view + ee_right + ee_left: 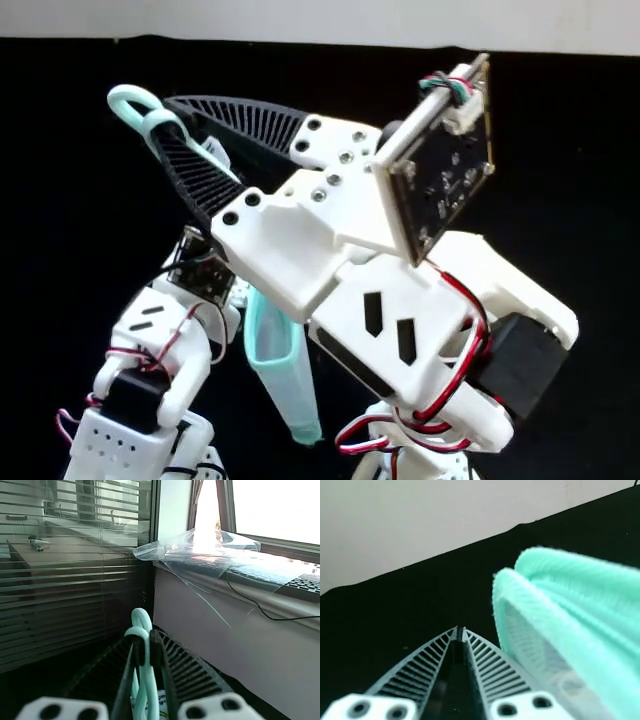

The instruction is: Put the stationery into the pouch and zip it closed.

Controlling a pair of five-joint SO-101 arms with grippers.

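Note:
My right gripper (pixel 160 115) is raised high above the black table and is shut on a mint loop (pixel 135 104) of the pouch. In the right wrist view the same loop (pixel 142 627) stands pinched between the black ribbed fingers (pixel 172 655). The mint pouch (pixel 280 365) hangs down below, between the two arms. My left arm (pixel 150 345) sits low at the left. Its gripper (pixel 459 630) is shut, tips touching with nothing seen between them, and the pouch fabric (pixel 570 610) lies right beside one finger.
The black cloth (pixel 395 620) covers the table up to a pale wall. The right arm's white body (pixel 400 320) and camera board (pixel 445 170) hide much of the table. A window sill (pixel 260 565) with clear plastic lies beyond the right gripper.

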